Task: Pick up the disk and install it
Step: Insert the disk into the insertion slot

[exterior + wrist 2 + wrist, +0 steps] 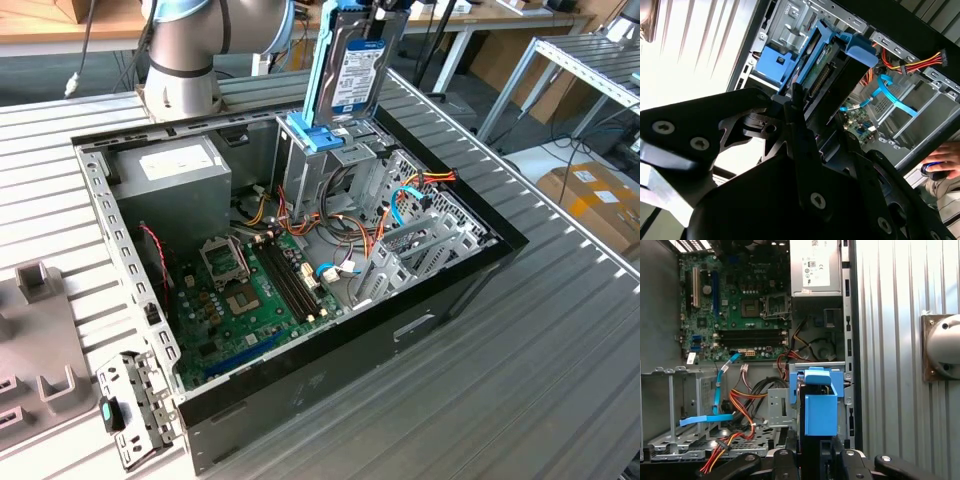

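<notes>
The disk (355, 65) hangs on edge above the open computer case (400, 320), with its blue-and-white label facing the exterior view and a light-blue caddy rail around it. My gripper (375, 8) is shut on its upper end at the top edge of the exterior view. The disk's lower end sits just over the blue latch (318, 135) of the grey drive cage (300, 175). In the second wrist view the disk (825, 65) runs edge-on away from my gripper (822, 125). The first wrist view looks down along the disk (821, 415) from my gripper (815, 460).
Inside the case lie the grey power-supply box (175, 175), the green motherboard (245, 290), orange and yellow cables (430, 178) and a blue cable (395, 205). The arm's base (185, 50) stands behind the case. A person's hand (945, 160) rests beyond the case. Grey fixtures (35, 290) sit at the exterior view's left.
</notes>
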